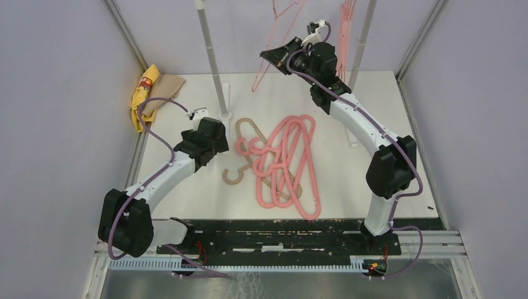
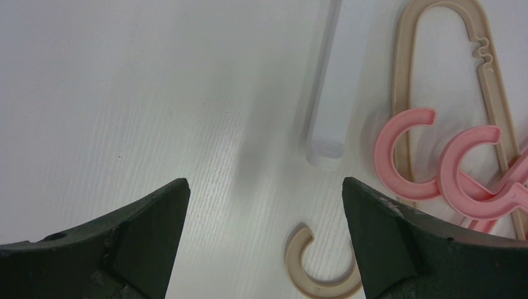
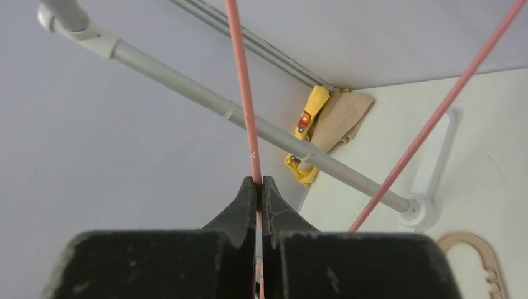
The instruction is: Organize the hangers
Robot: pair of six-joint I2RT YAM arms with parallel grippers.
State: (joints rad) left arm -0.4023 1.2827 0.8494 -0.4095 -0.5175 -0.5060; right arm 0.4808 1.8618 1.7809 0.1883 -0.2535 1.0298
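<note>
Pink wire is passing between the clenched tips of the right gripper (image 3: 258,184), which is pinching a thin pink wire hanger (image 1: 272,47) and holding it raised in the air at the back of the white surface (image 1: 187,187), well above it. In the right wrist view a second strand of the same hanger is slanting off to the right, and a white rack pole (image 3: 187,84) is crossing behind it. More thin pink hangers (image 1: 344,31) are hanging just beyond the right arm, near the other pole.

Thick pink tubular hangers (image 1: 289,162) are lying in an overlapping heap at the middle of the surface, with a tan hanger (image 1: 244,134) partly under their left side. The left gripper (image 2: 264,205) is hovering low over the surface with its jaws spread wide and nothing between them; the tan hook (image 2: 317,277) is lying just inside its right finger. A yellow-and-tan cloth (image 1: 149,90) is sitting crumpled in the far left corner.
</note>
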